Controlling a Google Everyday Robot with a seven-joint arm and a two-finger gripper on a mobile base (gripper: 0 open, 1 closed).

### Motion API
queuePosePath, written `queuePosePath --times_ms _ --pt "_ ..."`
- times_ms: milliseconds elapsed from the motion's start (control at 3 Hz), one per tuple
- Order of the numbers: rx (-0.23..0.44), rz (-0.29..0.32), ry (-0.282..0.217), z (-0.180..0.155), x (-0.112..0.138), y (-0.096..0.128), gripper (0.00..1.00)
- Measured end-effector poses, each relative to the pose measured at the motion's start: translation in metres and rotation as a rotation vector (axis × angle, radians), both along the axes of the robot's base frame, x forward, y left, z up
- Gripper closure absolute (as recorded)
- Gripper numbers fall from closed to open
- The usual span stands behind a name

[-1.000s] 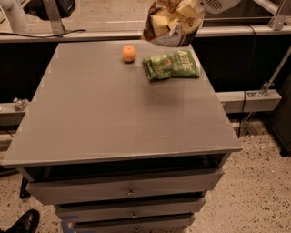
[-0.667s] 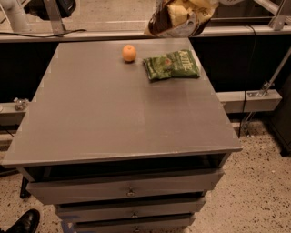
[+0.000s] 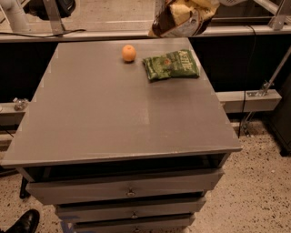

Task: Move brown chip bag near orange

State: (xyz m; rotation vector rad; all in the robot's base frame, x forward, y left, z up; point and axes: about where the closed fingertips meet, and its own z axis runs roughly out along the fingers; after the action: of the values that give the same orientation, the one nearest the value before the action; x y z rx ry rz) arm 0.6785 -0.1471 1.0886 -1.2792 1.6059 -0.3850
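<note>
Higher than a second earlier, the brown chip bag (image 3: 179, 19) hung above the table's (image 3: 113, 123) far edge, pinched in our gripper (image 3: 220, 2) at the view's top. The orange (image 3: 129, 53) sat to its left, near the green chip bag (image 3: 172, 66). We judged it best to swing left and lower gently, without nudging the fruit.

The brown chip bag (image 3: 182, 18) hangs above the tabletop's (image 3: 113, 113) far right corner, its upper part cut off by the top edge, where only a white sliver of the gripper (image 3: 229, 2) shows, and a dark shoe (image 3: 22, 223) is cropped at the bottom left.
</note>
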Motion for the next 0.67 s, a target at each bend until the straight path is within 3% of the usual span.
queuePosePath --times_ms 667 --pt "-0.060 0.019 -0.138 0.009 0.054 -0.023 1.00"
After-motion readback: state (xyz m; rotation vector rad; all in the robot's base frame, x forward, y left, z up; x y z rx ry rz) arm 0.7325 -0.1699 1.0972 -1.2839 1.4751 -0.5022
